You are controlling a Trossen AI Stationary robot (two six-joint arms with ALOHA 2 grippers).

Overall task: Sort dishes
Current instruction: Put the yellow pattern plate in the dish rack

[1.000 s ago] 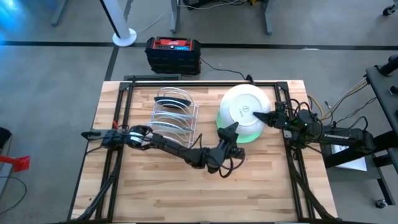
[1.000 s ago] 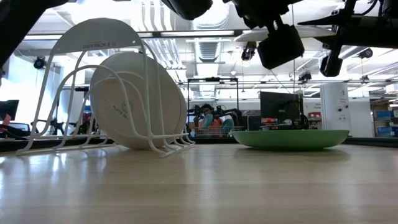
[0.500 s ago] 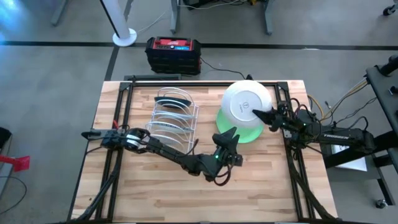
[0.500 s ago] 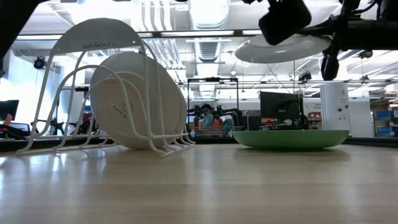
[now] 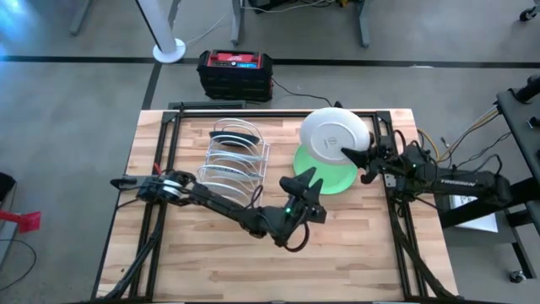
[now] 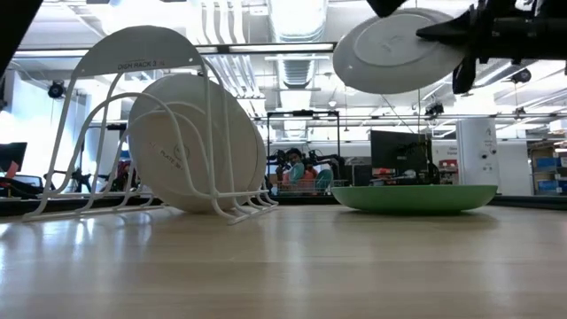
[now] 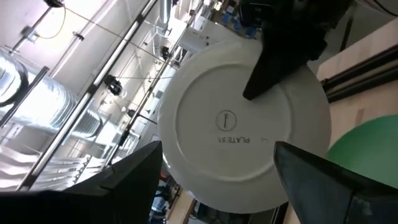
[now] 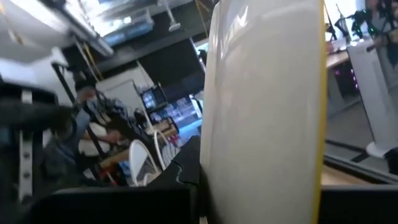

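Observation:
My right gripper (image 5: 359, 156) is shut on a round plate (image 5: 335, 138) whose white underside, with its foot ring, faces up and toward the near edge. The plate is high above the table in the low view (image 6: 399, 51), and a yellowish edge shows in the right wrist view (image 8: 322, 93). The plain light green plate (image 5: 325, 176) lies flat on the table below it. My left gripper (image 5: 305, 180) is open and empty over the green plate's near left rim, pointing at the held plate (image 7: 242, 134). Other plates (image 6: 195, 155) lean on edge in the white wire rack (image 5: 236, 156). My right gripper pinches the plate's rim on the side toward the table's right edge (image 5: 353, 152). One finger lies on the white underside (image 7: 277, 59); the other is hidden behind the plate. The fingers come about level from the right. The plate is lifted clear and tilted.
A black and red box (image 5: 234, 72) stands on the floor beyond the far edge. Black frame rails (image 5: 160, 169) run along the table's left and right sides. Bare wood (image 5: 253, 262) lies along the near side. A person (image 6: 294, 168) sits far off in the room.
My right gripper has raised the plate from nearly level above the green plate and tipped it, so its underside now faces the near edge. My left gripper has gone up, out of the top of the low view, staying open.

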